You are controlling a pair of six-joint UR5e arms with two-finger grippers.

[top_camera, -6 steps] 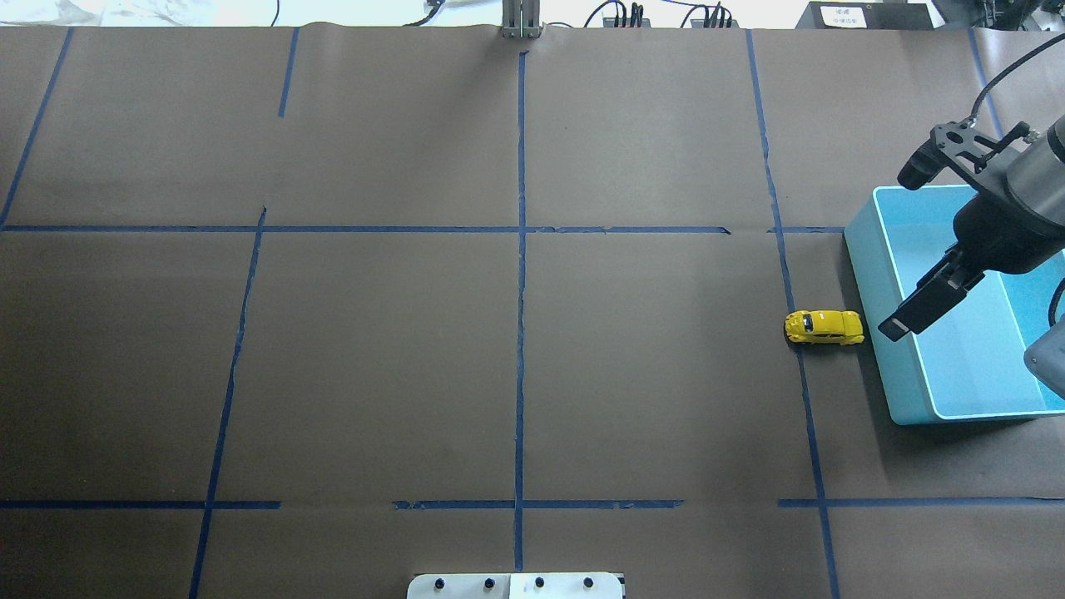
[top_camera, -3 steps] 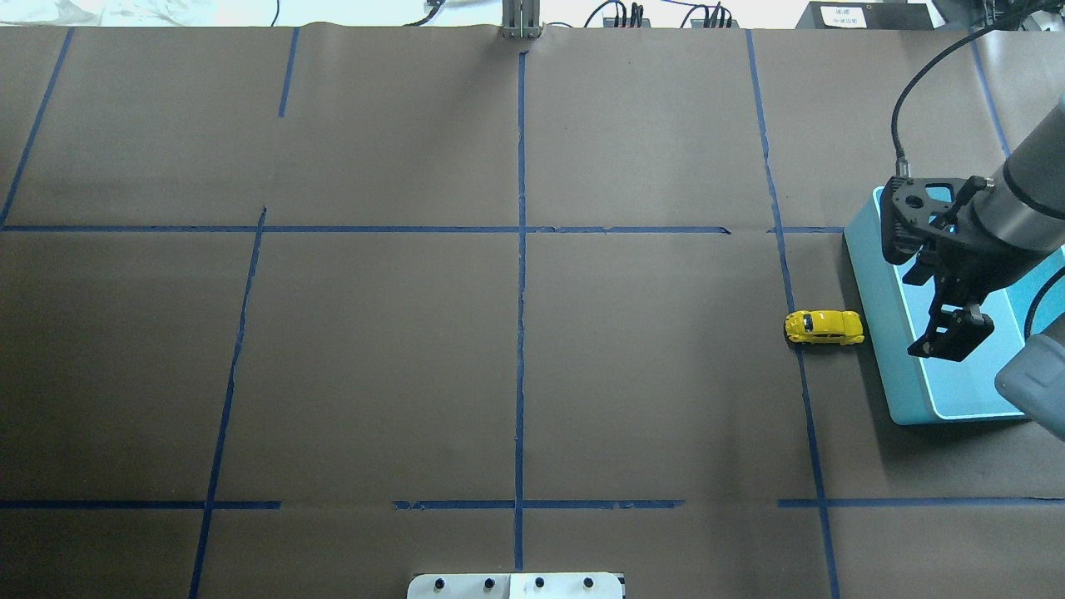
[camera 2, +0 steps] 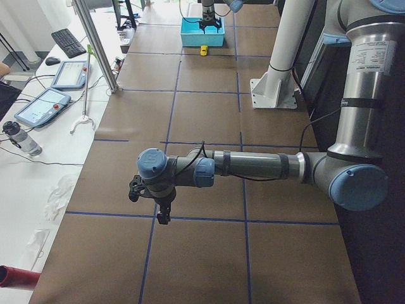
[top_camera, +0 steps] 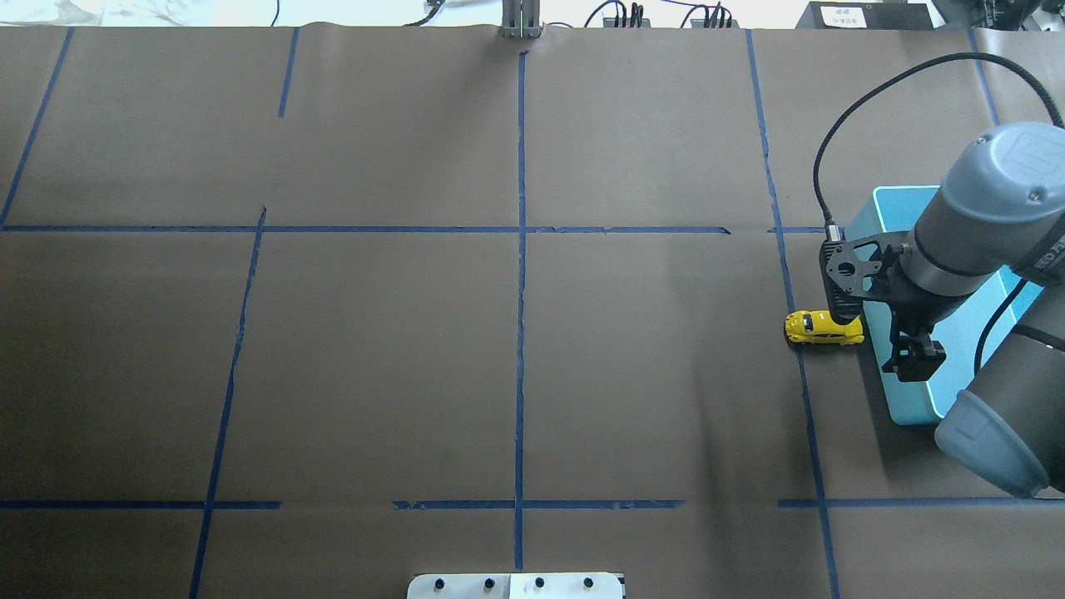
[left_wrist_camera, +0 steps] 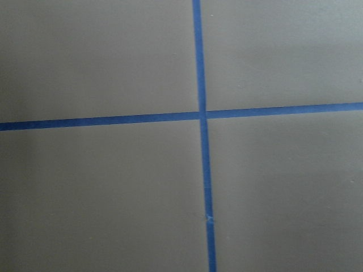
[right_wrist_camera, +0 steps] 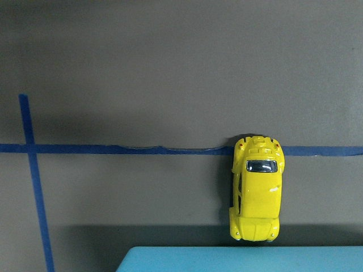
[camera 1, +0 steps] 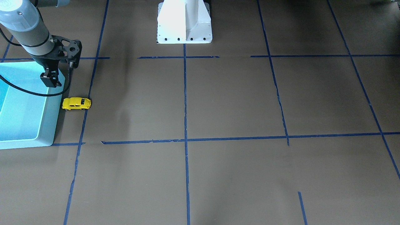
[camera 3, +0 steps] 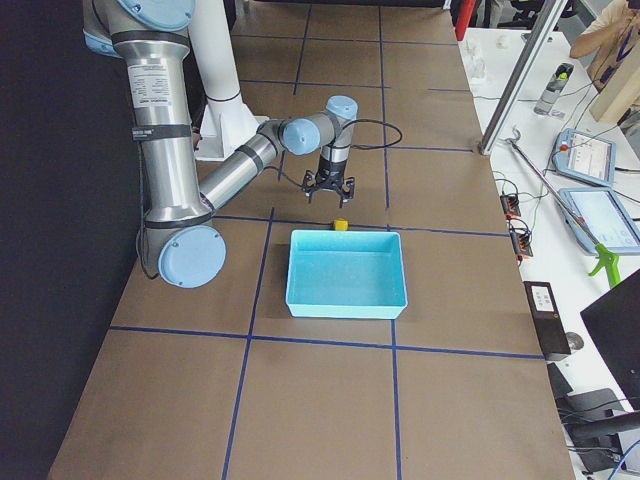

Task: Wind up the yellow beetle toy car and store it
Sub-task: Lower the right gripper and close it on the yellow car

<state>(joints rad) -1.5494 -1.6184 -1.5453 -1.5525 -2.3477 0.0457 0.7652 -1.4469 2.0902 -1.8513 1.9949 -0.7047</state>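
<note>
The yellow beetle toy car (top_camera: 824,328) stands on its wheels on the table (top_camera: 516,333), which is covered in brown paper marked with blue tape lines (top_camera: 521,291). One end of the car lies over a tape line; the other end sits just beside the outer wall of the light blue bin (top_camera: 911,399). In the right wrist view the car (right_wrist_camera: 256,188) nearly touches the bin rim (right_wrist_camera: 238,259); whether they touch cannot be told. The car lies outside the bin, and nothing grips it.

The right hand (top_camera: 915,359) hangs over the bin's edge nearest the car, above the table and apart from the car. In the front-facing view the right hand (camera 1: 51,79) points downward with its fingers (camera 1: 50,82) apart and nothing between them; it is open and empty. The wrist bracket (top_camera: 849,274) and a black cable (top_camera: 840,133) stand above the car in the overhead view, partly covering it.

The left hand (camera 2: 163,215) shows only in the exterior left view, held low over the table well apart from the car and bin. Whether it is open or closed cannot be told. Its wrist camera shows only a crossing of tape lines (left_wrist_camera: 202,114).

The white robot base (camera 1: 184,22) stands at the table's edge.
</note>
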